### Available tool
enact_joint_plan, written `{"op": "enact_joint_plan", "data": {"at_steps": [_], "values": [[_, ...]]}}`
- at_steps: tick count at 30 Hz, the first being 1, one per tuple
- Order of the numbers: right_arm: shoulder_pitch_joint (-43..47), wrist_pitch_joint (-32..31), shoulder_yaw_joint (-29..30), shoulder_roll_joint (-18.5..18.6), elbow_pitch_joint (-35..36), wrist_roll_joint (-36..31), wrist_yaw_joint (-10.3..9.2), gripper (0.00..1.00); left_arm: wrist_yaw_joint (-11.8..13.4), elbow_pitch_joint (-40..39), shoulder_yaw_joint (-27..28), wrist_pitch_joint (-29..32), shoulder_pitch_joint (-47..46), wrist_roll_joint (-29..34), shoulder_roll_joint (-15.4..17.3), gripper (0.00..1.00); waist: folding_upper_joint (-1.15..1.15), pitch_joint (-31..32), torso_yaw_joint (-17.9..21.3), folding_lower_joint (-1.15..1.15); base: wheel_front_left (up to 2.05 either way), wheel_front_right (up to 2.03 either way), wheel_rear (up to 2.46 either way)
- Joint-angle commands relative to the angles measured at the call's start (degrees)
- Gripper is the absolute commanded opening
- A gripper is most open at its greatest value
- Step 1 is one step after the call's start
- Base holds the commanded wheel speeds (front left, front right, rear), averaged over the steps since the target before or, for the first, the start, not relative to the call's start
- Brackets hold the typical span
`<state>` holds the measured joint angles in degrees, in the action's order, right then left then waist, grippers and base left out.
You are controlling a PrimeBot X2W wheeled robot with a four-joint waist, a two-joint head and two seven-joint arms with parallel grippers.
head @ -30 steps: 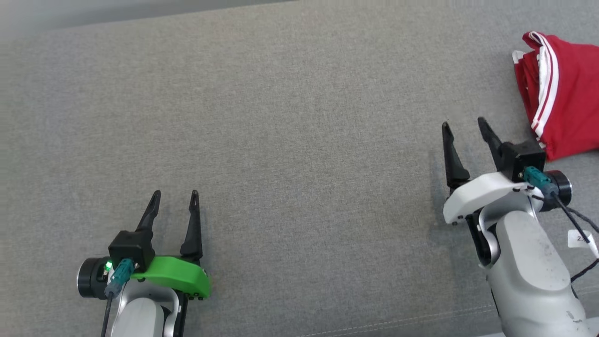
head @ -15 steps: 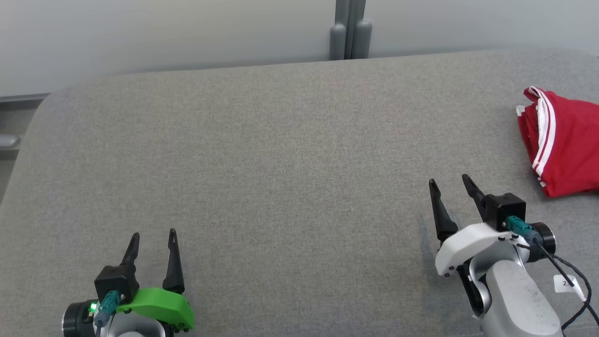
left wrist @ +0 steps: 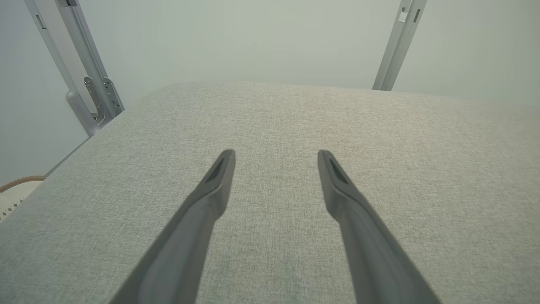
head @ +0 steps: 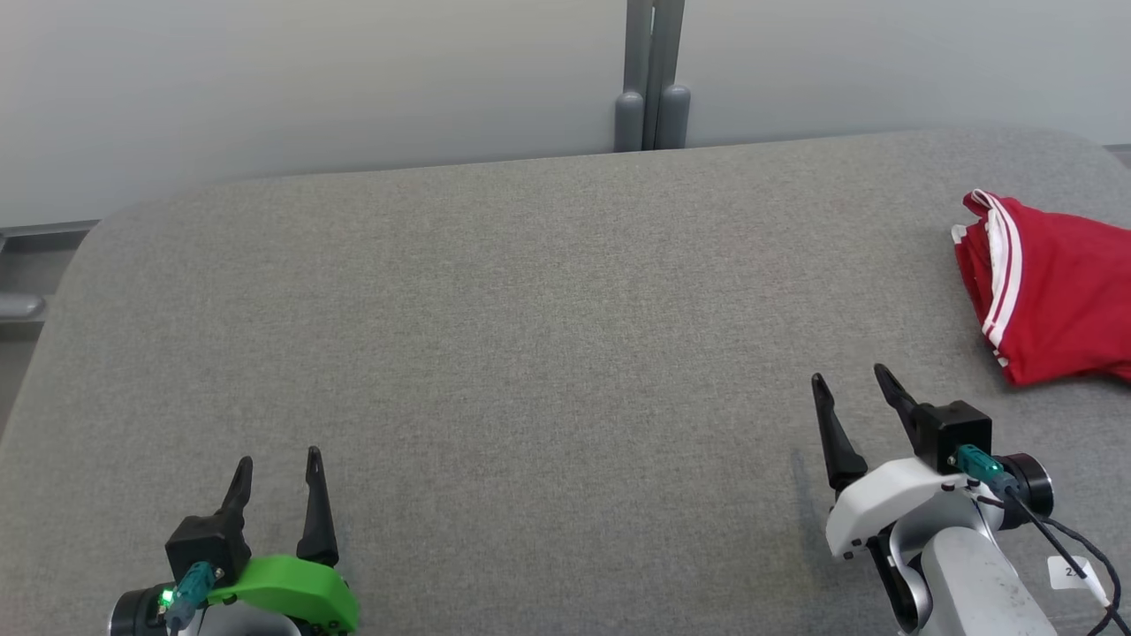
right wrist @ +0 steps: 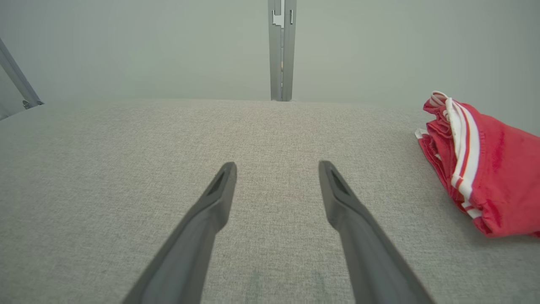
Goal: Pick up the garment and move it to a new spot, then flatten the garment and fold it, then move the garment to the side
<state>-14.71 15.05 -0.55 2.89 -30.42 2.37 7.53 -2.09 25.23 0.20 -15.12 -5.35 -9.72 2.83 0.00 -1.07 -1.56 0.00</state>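
Observation:
The garment (head: 1051, 291) is red with white stripes and lies folded at the right edge of the grey padded table (head: 530, 336). In the right wrist view the garment (right wrist: 485, 169) sits to the right of my fingers. My right gripper (head: 853, 384) hovers open over the table, to the garment's lower left, apart from it, with nothing between its fingers. At the lower left my left gripper (head: 278, 464) is open and empty too. The left wrist view has my left gripper (left wrist: 276, 156) over bare grey fabric.
A pale wall runs behind the table, with a grey metal post (head: 649, 75) at its far edge. The table's left corner is rounded, with a grey rail (head: 22, 305) beyond it. Cables and a white tag (head: 1074, 570) hang by my right wrist.
The head camera has tilted up, so the far table edge, wall and post came into view. Both grippers stay open; the garment has not moved on the table.

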Motion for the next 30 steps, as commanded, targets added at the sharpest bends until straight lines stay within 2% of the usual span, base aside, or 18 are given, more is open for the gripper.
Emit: {"op": "enact_joint_plan", "data": {"at_steps": [1, 10, 30], "values": [[0.64, 0.13, 0.19, 0.09, 0.33, -0.12, -0.10, 1.00, -0.26, 0.05, 0.26, 0.00, 0.39, -0.28, 0.18, 1.00, 0.00, -0.01, 0.12, 0.00, 0.00, 0.00, 0.00], [0.44, 0.13, -0.42, 0.08, 1.45, -0.84, -0.09, 1.00, -1.40, 0.40, 0.51, 0.00, -0.18, -1.48, 0.19, 1.00, 0.00, -0.32, 0.88, 0.00, 0.00, 0.00, 0.00], [-0.43, 0.13, 0.83, 0.08, 0.83, -0.78, -0.09, 1.00, -1.87, -0.62, -0.17, 0.01, 0.18, -2.07, 0.19, 1.00, 0.00, -0.48, 1.44, 0.00, 0.00, 0.00, 0.00]]}}
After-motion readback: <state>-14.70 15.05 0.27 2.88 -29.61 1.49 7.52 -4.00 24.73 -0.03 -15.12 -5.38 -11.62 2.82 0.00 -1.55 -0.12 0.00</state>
